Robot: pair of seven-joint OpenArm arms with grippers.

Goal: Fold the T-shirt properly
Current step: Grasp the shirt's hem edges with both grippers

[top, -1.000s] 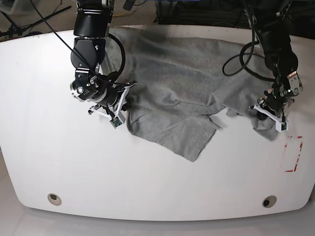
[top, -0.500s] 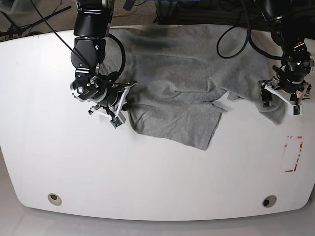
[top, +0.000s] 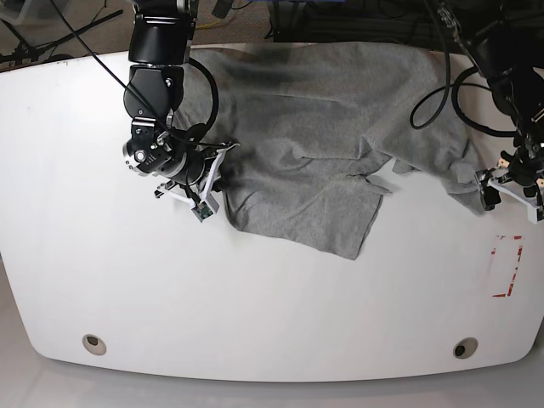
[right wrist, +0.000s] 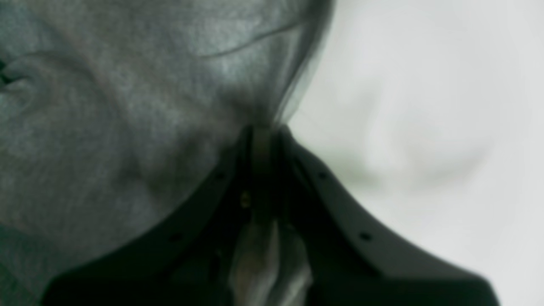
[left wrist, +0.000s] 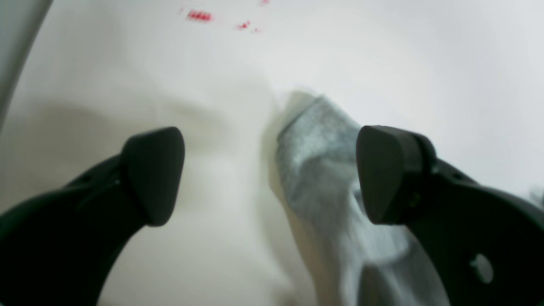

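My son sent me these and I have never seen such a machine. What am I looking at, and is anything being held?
Two robot arms work over a white table, seen from above in the base view. A crumpled grey T-shirt lies across it. The two close-ups come from cameras on the arms' wrists. The right gripper, on the left of the overhead picture, has its jaws shut on a pinch of the shirt's fabric. The left gripper has its jaws wide open, with a shirt corner lying loose on the table below them, so it holds nothing. Red marks sit near the table's edge.

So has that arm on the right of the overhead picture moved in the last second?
Yes. The left gripper has drifted outward toward the table's right edge, above the red marks, and released the T-shirt.
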